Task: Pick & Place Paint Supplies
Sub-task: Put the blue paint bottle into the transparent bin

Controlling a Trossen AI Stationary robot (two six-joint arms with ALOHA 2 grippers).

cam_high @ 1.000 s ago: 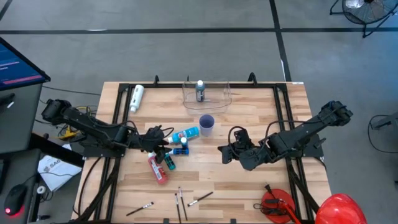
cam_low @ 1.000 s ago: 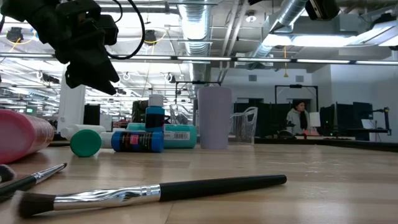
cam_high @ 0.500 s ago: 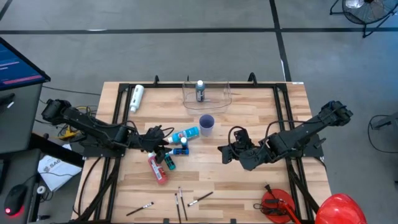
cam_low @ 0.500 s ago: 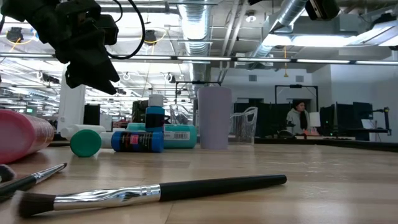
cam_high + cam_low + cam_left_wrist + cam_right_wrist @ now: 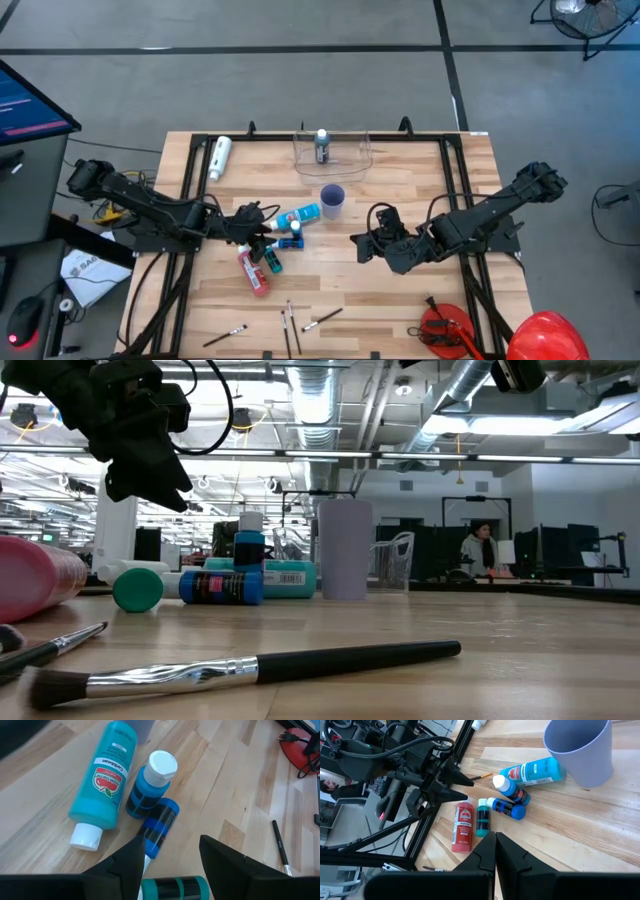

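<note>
A cluster of paint bottles lies at mid-table: a large light blue one [image 5: 301, 214], a small blue one standing upright [image 5: 150, 782], a dark blue one on its side [image 5: 159, 826], a teal one [image 5: 272, 259] and a red one [image 5: 253, 271]. My left gripper [image 5: 172, 862] hovers open above the cluster, over the dark blue and teal bottles, raised off the table [image 5: 140, 440]. My right gripper [image 5: 495, 851] is shut and waits right of centre [image 5: 362, 245]. Thin brushes [image 5: 291, 320] lie near the near edge. A white bottle [image 5: 220, 157] lies far left.
A clear tub [image 5: 332, 152] at the far edge holds one bottle [image 5: 321, 145]. A blue-purple cup [image 5: 333, 200] stands just beyond the cluster. A red cable reel [image 5: 444, 331] and a red helmet [image 5: 545, 336] sit at the near right corner. Bare wood lies between the grippers.
</note>
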